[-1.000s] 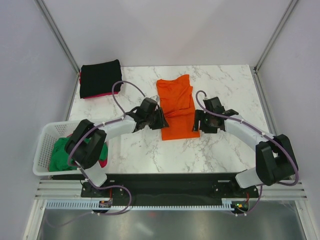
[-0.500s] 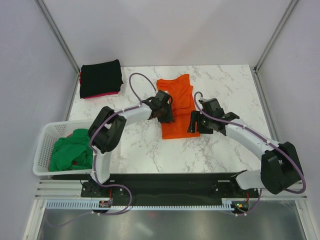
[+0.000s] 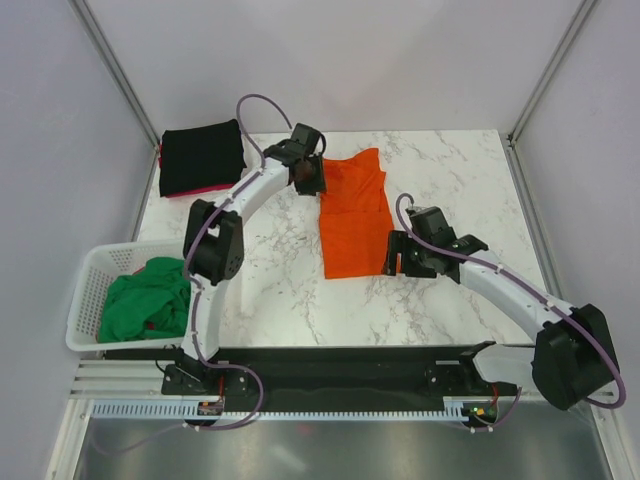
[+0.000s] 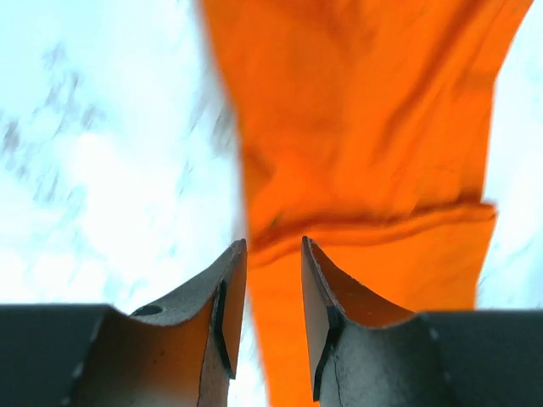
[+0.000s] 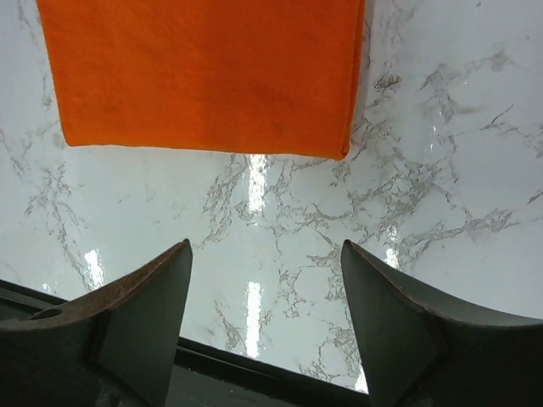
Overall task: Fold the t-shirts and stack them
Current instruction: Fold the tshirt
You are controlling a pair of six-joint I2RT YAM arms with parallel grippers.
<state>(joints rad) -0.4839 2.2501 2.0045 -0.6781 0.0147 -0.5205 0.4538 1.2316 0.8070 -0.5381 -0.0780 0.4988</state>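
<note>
The orange t-shirt [image 3: 352, 215] lies flat on the marble table as a long folded strip. My left gripper [image 3: 310, 180] hovers at its far left corner. In the left wrist view its jaws [image 4: 273, 246] stand a narrow gap apart over the shirt's left edge [image 4: 365, 127], with nothing pinched between them. My right gripper [image 3: 398, 256] sits beside the near right corner, wide open [image 5: 265, 246] over bare marble, with the shirt's near hem [image 5: 204, 76] just ahead. A folded black t-shirt [image 3: 202, 155] rests on a pink-red one at the back left.
A white lattice basket [image 3: 85, 290] at the near left holds a crumpled green t-shirt [image 3: 145, 300]. Grey walls and frame posts close in the table's back and sides. The black base rail runs along the near edge.
My left arm has swung from the shirt's left middle to its far left corner. My right gripper has slid slightly nearer, off the shirt's right edge. The shirt lies flatter.
</note>
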